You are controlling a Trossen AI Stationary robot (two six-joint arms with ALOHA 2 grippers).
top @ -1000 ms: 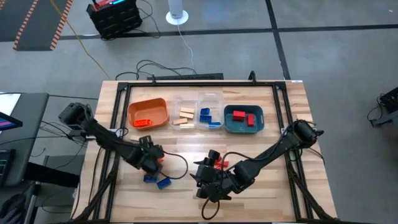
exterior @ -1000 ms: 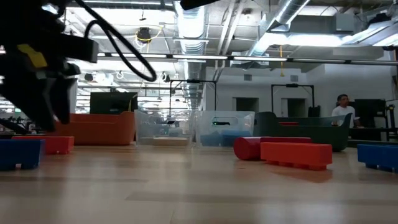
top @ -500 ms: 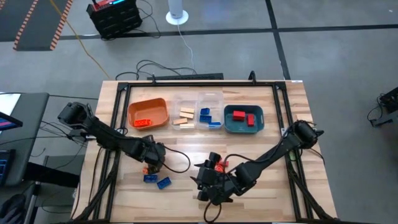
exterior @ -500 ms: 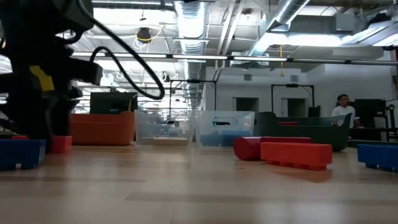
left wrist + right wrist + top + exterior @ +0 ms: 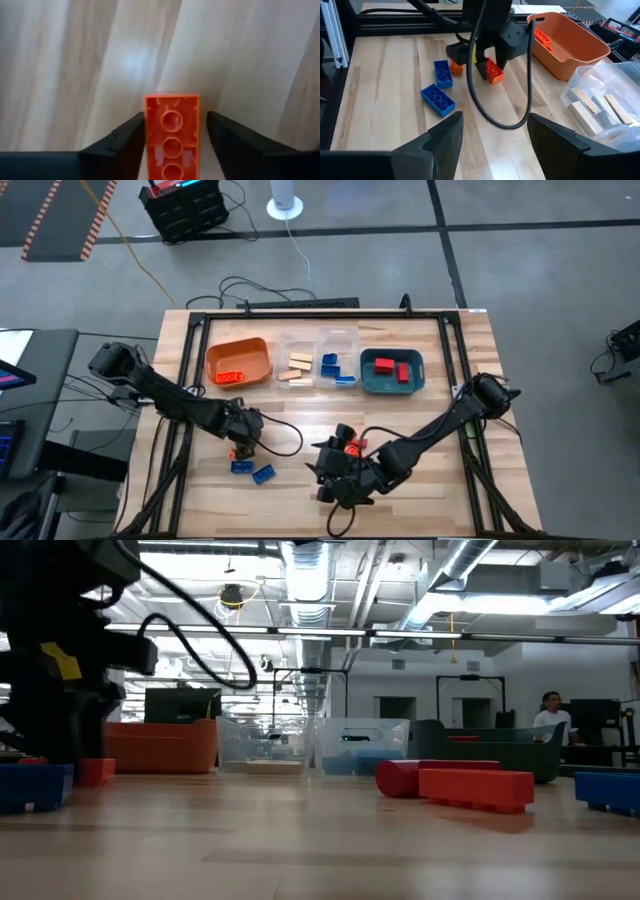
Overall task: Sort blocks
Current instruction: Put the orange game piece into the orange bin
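We log the left end effector (image 5: 172, 145) with its dark fingers set on either side of an orange brick (image 5: 172, 136); we cannot tell whether they press its sides. That close view shows the brick's hollow underside with round tubes, glossy moulded plastic against pale, streaked wood grain of the worktop (image 5: 300, 405). The right wrist view shows what the close view cannot: the same orange brick (image 5: 494, 70) rests on the boards between that end effector's fingers, with a smaller orange piece (image 5: 455, 67) and two studded blue bricks (image 5: 440, 86) lying beside it.

From above, we see the right end effector (image 5: 333, 482) raised over the front middle of the worktop, its fingers spread with nothing between them in its own wrist view. Sorted blocks sit in an orange tray (image 5: 240, 350), a clear two-cell tray (image 5: 318, 340) and a teal tray (image 5: 392, 385). The low view alone gives a red brick (image 5: 476, 786) in profile, long and flat.
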